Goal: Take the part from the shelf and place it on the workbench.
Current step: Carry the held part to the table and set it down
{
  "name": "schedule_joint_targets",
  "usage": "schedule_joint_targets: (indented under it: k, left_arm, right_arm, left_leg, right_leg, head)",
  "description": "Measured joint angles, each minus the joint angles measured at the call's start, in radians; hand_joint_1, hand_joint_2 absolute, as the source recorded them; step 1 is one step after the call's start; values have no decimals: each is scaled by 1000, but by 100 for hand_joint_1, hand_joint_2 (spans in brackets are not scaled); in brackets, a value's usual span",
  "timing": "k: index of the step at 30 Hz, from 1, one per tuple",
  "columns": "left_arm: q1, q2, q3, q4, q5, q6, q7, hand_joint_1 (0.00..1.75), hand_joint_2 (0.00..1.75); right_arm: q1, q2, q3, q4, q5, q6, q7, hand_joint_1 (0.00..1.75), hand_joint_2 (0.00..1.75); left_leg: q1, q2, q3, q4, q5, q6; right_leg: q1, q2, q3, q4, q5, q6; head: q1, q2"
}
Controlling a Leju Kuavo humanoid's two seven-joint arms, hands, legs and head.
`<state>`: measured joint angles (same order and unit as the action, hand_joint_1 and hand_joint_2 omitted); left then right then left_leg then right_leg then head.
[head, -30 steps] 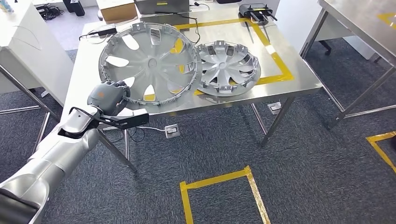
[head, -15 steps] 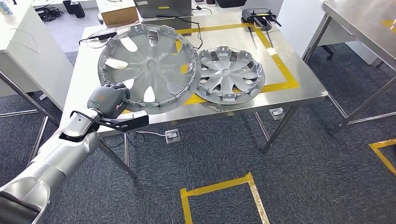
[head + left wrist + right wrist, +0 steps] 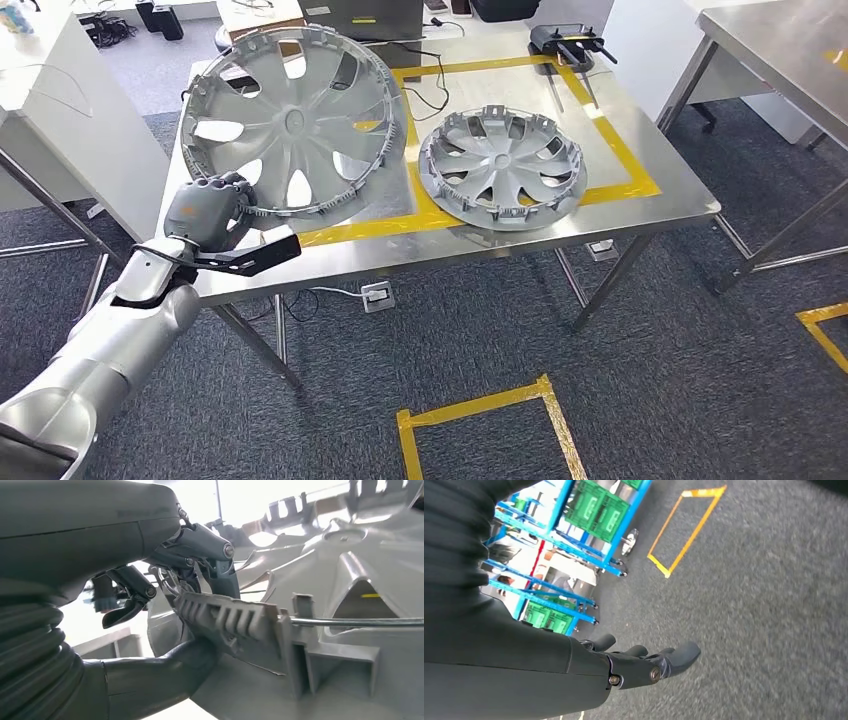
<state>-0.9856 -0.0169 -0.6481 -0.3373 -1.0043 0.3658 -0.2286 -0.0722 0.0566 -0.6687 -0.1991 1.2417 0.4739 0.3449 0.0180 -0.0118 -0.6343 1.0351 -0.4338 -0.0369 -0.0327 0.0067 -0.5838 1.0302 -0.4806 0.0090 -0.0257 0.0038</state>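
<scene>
We see our left hand (image 3: 207, 208) at the near left edge of the steel workbench (image 3: 640, 195), grasping the rim of the large silver wheel cover (image 3: 290, 120). In the left wrist view the thumb (image 3: 165, 665) lies under the ribbed rim of the wheel cover (image 3: 310, 630) and the dark fingers (image 3: 210, 550) come over it from the other side, so the hold is a firm clasp on the edge. The cover is tilted, its far side raised above the tabletop and its near edge low by our hand; we cannot tell whether that near edge touches the steel.

To its right a smaller wheel cover (image 3: 502, 166) lies flat on the workbench, inside a rectangle of yellow tape (image 3: 630, 160). At the far edge sit a black device with antennas (image 3: 572, 41) and a black cable (image 3: 432, 92). More yellow tape (image 3: 480, 408) marks the grey carpet near us.

Our right hand (image 3: 649, 665) hangs over the carpet, fingers loosely apart and holding nothing. Beyond it stand blue racks with green crates (image 3: 596, 505).

We can read no brand, label or writing on any of these things.
</scene>
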Motion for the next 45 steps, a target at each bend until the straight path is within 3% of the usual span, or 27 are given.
schedule_joint_targets:
  k: [5, 14, 18, 28, 45]
  left_arm:
    - [5, -5, 18, 4, 2, -8, 9, 175, 175]
    - [4, -8, 26, 4, 8, -22, 9, 175, 175]
    - [3, -12, 41, 5, 24, -56, 63, 175, 175]
    - [-77, 44, 110, 48, 7, -144, 359, 175, 175]
    - [-104, 68, 125, 86, -29, -159, 382, 175, 175]
  right_arm:
    - [-3, 1, 0, 0, 0, 0, 3, 0, 175]
    - [-4, 1, 0, 0, 0, 0, 3, 0, 175]
    - [-4, 1, 0, 0, 0, 0, 2, 0, 175]
    - [-3, 6, 0, 0, 12, 0, -14, 0, 175]
    - [-7, 18, -1, 0, 8, 0, 12, 0, 175]
  left_leg:
    - [-2, -9, 0, 0, -2, 15]
    - [-6, -7, 0, 1, 0, 24]
    - [-6, -7, 1, 1, 1, 25]
    - [-5, -2, 1, 1, 2, 23]
    - [-4, -5, 0, 1, 3, 22]
  right_leg:
    - [0, -7, 15, -22, 4, 1]
    - [-3, -7, 17, -30, 10, 29]
    - [-3, -7, 16, -27, 10, 31]
    - [0, -2, 11, -21, 10, 31]
    - [-2, -5, 12, -21, 9, 30]
  head:
    - [0, 0]
    - [0, 0]
    - [0, 0]
    - [0, 0]
    - [0, 0]
